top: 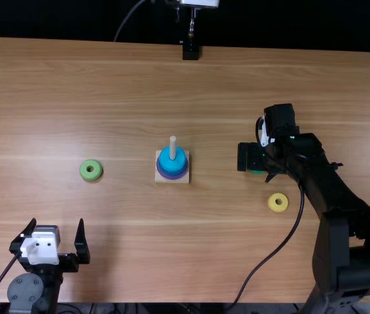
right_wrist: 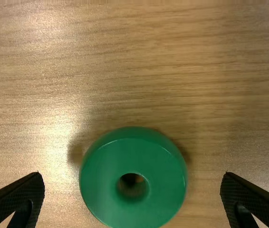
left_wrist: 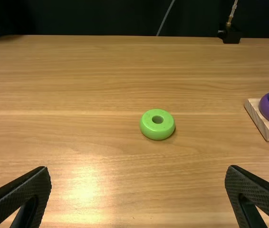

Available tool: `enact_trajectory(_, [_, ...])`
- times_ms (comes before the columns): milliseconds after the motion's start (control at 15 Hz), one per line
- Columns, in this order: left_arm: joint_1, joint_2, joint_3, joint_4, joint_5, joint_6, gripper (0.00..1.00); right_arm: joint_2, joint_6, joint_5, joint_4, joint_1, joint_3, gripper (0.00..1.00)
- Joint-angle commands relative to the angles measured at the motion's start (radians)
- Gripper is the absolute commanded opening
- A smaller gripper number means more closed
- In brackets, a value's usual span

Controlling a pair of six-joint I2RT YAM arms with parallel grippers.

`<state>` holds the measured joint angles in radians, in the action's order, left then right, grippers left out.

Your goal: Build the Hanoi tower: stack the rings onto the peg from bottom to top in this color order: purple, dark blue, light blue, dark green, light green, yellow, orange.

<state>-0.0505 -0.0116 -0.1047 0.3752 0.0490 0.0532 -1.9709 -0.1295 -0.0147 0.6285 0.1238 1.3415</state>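
A: Where are the dark green ring (right_wrist: 133, 161) and the right claw (right_wrist: 132, 175)?

B: The ring lies flat on the desk (right_wrist: 172, 71); the claw is spread around it, not clamped.

A: Handling?

B: Probably light, rigid, slightly slippery; grasp opposite points of the outer wall.

A: Clearances?

B: The yellow ring (top: 272, 206) lies near and could be nudged. Passage to the peg (top: 172, 148) appears open, well inside the desk's edges. The left claw (top: 57, 224) is also parted.
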Motion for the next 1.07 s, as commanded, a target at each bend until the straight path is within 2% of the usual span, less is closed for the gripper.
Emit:
enact_trajectory(0, [0.006,0.012,0.105,0.079,0.004,-0.004,1.00,-0.014,-0.009,0.000,0.000,0.007,0.028,1.00])
enact_trajectory(733, [0.006,0.012,0.105,0.079,0.004,-0.004,1.00,-0.037,-0.007,0.005,0.000,0.004,0.028,1.00])
enact_trajectory(800, [0.006,0.012,0.105,0.079,0.004,-0.004,1.00,-0.037,-0.005,0.005,0.000,0.004,0.028,0.76])
enact_trajectory(867, [0.006,0.012,0.105,0.079,0.004,-0.004,1.00,-0.037,-0.005,0.005,0.000,0.004,0.028,0.66])
enact_trajectory(1000, [0.006,0.012,0.105,0.079,0.004,-0.004,1.00,-0.039,-0.005,0.005,0.000,0.004,0.025,0.52])
